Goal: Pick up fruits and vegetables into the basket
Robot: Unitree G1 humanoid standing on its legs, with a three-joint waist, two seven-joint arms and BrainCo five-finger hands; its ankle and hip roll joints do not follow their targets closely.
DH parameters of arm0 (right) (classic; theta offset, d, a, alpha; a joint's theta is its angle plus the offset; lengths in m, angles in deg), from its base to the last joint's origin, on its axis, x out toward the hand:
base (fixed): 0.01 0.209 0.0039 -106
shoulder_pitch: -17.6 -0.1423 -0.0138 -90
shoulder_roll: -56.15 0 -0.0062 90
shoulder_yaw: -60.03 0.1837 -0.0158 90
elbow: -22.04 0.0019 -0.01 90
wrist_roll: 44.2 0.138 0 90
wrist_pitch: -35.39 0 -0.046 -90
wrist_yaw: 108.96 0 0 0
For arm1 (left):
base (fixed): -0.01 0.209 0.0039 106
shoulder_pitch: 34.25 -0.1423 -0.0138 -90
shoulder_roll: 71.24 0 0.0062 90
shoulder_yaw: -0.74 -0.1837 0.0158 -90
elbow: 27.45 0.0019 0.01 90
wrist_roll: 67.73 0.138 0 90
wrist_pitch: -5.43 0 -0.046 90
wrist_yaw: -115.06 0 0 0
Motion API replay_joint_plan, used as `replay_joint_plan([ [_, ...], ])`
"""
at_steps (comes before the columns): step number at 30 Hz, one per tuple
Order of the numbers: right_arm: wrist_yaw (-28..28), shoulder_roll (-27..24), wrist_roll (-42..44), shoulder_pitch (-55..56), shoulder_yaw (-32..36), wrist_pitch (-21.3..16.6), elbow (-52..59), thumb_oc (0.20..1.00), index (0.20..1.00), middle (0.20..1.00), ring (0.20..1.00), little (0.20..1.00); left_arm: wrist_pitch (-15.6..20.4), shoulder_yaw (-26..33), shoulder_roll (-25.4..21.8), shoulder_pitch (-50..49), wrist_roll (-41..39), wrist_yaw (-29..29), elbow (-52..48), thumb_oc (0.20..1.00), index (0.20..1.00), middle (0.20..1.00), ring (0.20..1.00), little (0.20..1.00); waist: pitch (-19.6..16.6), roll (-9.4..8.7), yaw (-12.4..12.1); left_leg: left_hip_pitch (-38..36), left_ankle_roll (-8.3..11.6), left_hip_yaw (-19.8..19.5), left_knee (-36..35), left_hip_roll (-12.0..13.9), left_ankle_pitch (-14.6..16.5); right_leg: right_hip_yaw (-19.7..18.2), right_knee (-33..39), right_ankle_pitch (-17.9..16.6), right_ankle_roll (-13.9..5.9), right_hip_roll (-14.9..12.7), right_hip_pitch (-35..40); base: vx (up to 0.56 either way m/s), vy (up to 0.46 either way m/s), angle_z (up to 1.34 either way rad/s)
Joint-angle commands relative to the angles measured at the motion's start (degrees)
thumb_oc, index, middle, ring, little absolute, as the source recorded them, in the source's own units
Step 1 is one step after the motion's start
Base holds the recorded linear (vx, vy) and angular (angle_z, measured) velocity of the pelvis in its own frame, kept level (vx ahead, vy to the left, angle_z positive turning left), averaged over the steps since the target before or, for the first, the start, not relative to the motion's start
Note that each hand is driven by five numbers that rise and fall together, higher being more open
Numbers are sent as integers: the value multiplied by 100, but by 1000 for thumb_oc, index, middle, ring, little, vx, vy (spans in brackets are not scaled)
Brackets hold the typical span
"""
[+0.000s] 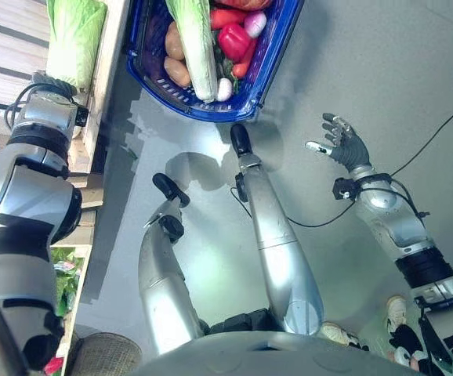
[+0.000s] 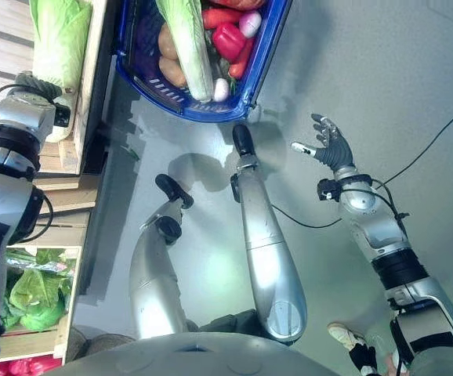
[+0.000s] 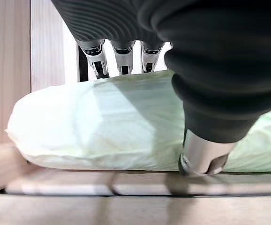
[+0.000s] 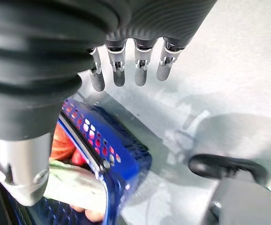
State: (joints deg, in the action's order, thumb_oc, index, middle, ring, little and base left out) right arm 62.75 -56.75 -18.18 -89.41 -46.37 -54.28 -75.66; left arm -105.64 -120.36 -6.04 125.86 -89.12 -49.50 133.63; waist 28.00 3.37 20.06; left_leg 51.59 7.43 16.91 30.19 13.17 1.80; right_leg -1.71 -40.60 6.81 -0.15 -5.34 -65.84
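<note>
Robot hand on my left (image 3: 126, 51) reaches into the wooden shelf (image 1: 105, 70), its straight fingers pointing down along the far side of a pale green cabbage (image 3: 102, 126) and the thumb low on the near side, so I judge it is settling for a grasp rather than already gripping; the cabbage lies on its side on the shelf boards, hard against the front lip. My right robot hand (image 1: 340, 142) hangs over the floor with fingers spread and holds nothing, parked well apart from the work, I assume to leave the path clear. The blue basket (image 1: 269, 70) stands on the floor just beside the shelf, close enough for a short carry, and already carries a long cabbage (image 1: 195, 47), potatoes (image 1: 175, 59), a red pepper (image 1: 233, 39) and other produce. Lower shelf compartments hold more leafy greens (image 2: 27, 294). The floor (image 1: 383, 63) is smooth pale grey, and a person's shoe (image 1: 396, 312) shows at the lower right
</note>
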Motion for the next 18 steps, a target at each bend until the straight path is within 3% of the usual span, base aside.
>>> replay_joint_plan([
  [1, 42, 281, 158, -143, 235, -238, 512, 1000, 1000, 1000, 1000, 1000, 386, 600, 1050, -771, -1043, -671, -406, 200, 200, 200, 200, 200, 179, -404, 153, -140, -120, 224, 333, -86, 470, -35, 109, 269, -150, 273, 483, -16, 49, 18],
  [8, 313, 306, -132, -37, 431, -574, 1053, 1000, 1000, 1000, 1000, 1000, 809, 1029, 1118, -1422, -942, -3, -1083, 200, 200, 200, 200, 200, 179, -301, 32, -669, -143, 257, 163, -155, 450, 24, 248, 312, -143, 140, 982, -14, 64, 5],
  [11, 511, 251, -173, -82, 439, -783, 1297, 1000, 1000, 1000, 1000, 1000, 1167, 1173, 1044, -1707, -798, 254, -1317, 200, 200, 200, 200, 200, 179, -269, -70, -968, -140, 261, 65, -187, 423, 109, 358, 310, -147, 28, 1294, -9, 51, 2],
  [18, 999, 324, 41, -207, 526, -728, 1893, 1000, 1000, 1000, 1000, 1000, 1873, 1417, 966, -2338, -393, 605, -2139, 200, 200, 200, 200, 200, 179, -170, -304, -1581, -144, 212, -97, -290, 430, 299, 528, 331, -150, -180, 1945, -2, 46, 17],
])
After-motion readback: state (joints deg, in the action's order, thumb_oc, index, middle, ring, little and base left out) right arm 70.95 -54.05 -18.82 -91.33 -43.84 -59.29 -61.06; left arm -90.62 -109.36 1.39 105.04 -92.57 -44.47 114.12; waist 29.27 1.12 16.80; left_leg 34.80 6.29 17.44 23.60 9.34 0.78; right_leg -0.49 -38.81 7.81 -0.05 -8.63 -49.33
